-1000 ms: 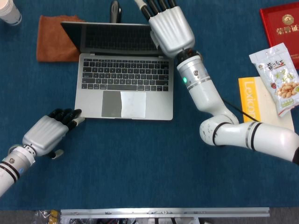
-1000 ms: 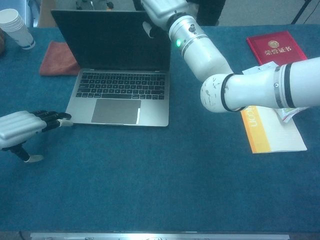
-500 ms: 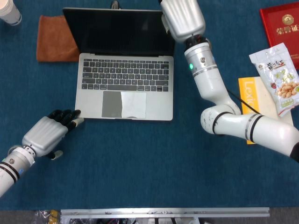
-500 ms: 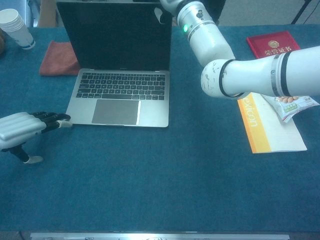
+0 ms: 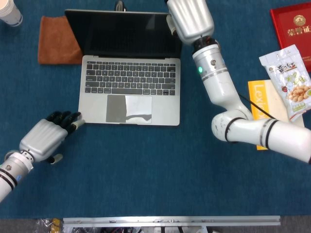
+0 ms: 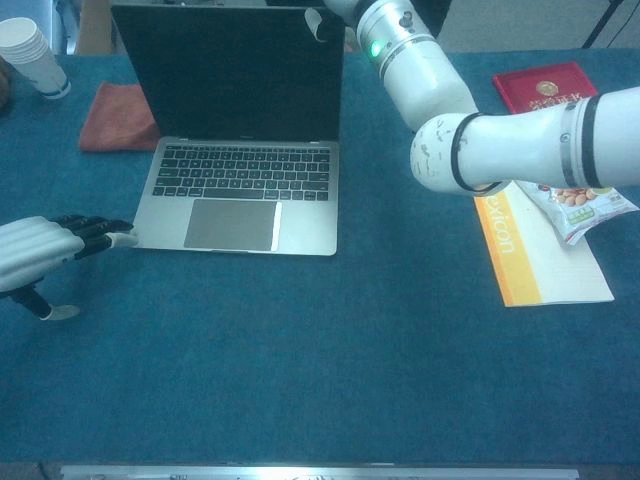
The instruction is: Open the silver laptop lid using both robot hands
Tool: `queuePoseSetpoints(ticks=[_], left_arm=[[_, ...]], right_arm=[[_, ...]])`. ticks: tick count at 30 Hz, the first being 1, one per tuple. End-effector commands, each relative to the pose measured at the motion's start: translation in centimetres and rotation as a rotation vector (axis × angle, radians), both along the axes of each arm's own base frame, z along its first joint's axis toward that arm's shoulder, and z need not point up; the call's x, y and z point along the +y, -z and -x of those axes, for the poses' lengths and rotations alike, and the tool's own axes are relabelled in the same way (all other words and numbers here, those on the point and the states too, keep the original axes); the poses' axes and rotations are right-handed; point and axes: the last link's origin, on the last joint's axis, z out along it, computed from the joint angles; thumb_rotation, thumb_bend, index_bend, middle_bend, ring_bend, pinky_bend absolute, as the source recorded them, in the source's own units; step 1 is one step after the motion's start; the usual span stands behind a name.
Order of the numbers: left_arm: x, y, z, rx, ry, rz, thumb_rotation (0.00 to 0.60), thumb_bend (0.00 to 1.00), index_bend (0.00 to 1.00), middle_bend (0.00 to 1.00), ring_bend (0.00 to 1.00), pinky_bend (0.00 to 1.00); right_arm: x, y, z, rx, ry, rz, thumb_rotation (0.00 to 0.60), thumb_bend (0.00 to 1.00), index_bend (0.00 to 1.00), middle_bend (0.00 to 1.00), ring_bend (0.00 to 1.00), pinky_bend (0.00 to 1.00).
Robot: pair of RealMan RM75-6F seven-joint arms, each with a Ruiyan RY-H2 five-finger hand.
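Observation:
The silver laptop (image 5: 130,73) (image 6: 240,180) stands open on the blue table, its dark screen (image 5: 124,34) (image 6: 230,75) nearly upright. My right hand (image 5: 190,19) is at the lid's top right corner. Its thumb (image 6: 315,22) lies on the screen side, and the other fingers run out of frame. My left hand (image 5: 43,140) (image 6: 40,250) lies low on the table at the front left. Its fingers are stretched out, with the tips touching the base's front left corner. It holds nothing.
An orange cloth (image 5: 57,40) and a paper cup (image 5: 9,10) sit at the back left. To the right lie a yellow-and-white book (image 5: 260,104), a snack bag (image 5: 289,80) and a red booklet (image 5: 291,24). My right arm crosses the table beside the laptop.
The lid has swung a little further open, with my right hand moving back along with it. My left hand has shifted slightly left, fingertips still at the base corner.

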Motion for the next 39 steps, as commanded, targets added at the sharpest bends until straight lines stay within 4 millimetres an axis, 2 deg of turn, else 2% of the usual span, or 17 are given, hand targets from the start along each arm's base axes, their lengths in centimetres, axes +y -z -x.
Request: queuePoseSetpoints(ticks=[1,10,13,19,25,31,39], left_arm=[[0.0,-0.6,0.0,-0.004,-0.002,-0.023,0.6,0.23,0.05,0.0,0.0,0.08],[1.3,-4.2,0.5,-0.034,-0.026,-0.233,0.6,0.23,0.05,0.0,0.0,0.08],[1.7,-5.5,1.0,-0.049,-0.054,-0.311,0.6,0.23,0.05,0.0,0.0,0.08],[1.8,-8.0,2.3,-0.087,-0.118,-0.475,0.6,0.23,0.05,0.0,0.0,0.08],[1.3,-9.6,2.9,-0.113,-0.136,-0.599,0.6,0.23,0.05,0.0,0.0,0.08],[0.1,-10.8,3.6,-0.122,-0.164,-0.7,0.6,0.23,0.05,0.0,0.0,0.08],[-2.0,-12.1,3.9,-0.135,-0.185,-0.776,0.6,0.23,0.05,0.0,0.0,0.08]], right_arm=[[0.9,-1.2,0.6,-0.034,-0.018,-0.014,0.6,0.4,0.0,0.06,0.0,0.06],[4.5,-5.6,4.2,-0.055,-0.003,-0.045,0.6,0.4,0.0,0.06,0.0,0.06],[5.8,-7.5,6.1,-0.026,0.011,-0.031,0.6,0.4,0.0,0.06,0.0,0.06],[8.8,-11.2,11.2,0.0,0.071,-0.002,0.6,0.41,0.0,0.06,0.0,0.06],[12.0,-13.9,16.2,-0.009,0.147,0.033,0.6,0.41,0.0,0.06,0.0,0.06],[16.1,-16.1,20.8,-0.021,0.209,0.069,0.6,0.41,0.0,0.06,0.0,0.06],[20.3,-17.8,24.6,-0.053,0.261,0.122,0.6,0.41,0.0,0.06,0.0,0.06]])
